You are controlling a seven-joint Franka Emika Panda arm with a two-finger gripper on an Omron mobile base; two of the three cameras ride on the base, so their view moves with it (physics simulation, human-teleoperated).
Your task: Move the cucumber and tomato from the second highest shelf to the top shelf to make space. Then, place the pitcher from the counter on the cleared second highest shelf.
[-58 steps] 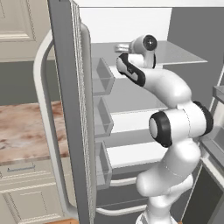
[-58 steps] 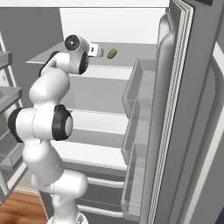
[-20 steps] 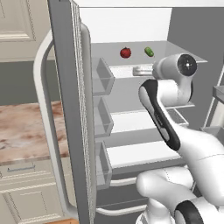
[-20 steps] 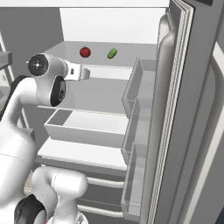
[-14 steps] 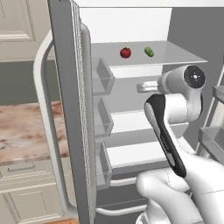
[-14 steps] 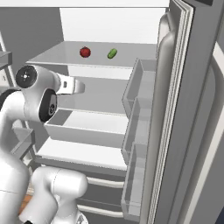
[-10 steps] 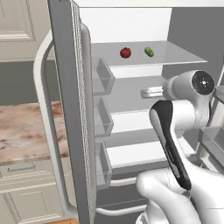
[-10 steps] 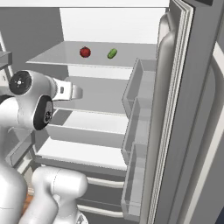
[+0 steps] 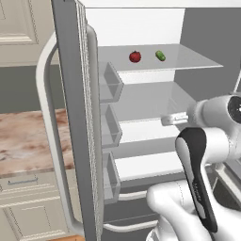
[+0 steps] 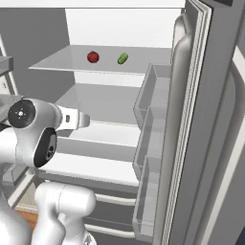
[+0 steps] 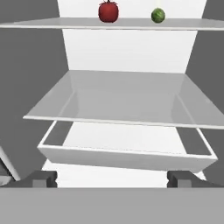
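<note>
**A:** Where do you stand with the fridge?

**B:** Start from the big pieces. The top shelf already carries both the tomato and the cucumber, sitting near each other but apart. The second highest shelf below it lies bare, so your clearing looks done. The table sits left of the open door; you can't see the pitcher on the stretch of it in frame.

**A:** And the gripper?

**B:** The gripper faces into the fridge at the level of the lower shelves, jaws spread fully apart with nothing between them.

**A:** How should the pitcher handle?

**B:** Judge it as the heavy item here: tall, rigid, likely smooth-sided, so it may slip or tip if you pinch it high. I'd take hold around the narrower upper body, square on, and keep it upright.

**A:** And the tomato and cucumber?

**B:** Light and round, so they could roll. Give them room when you bring the pitcher in underneath.
</note>
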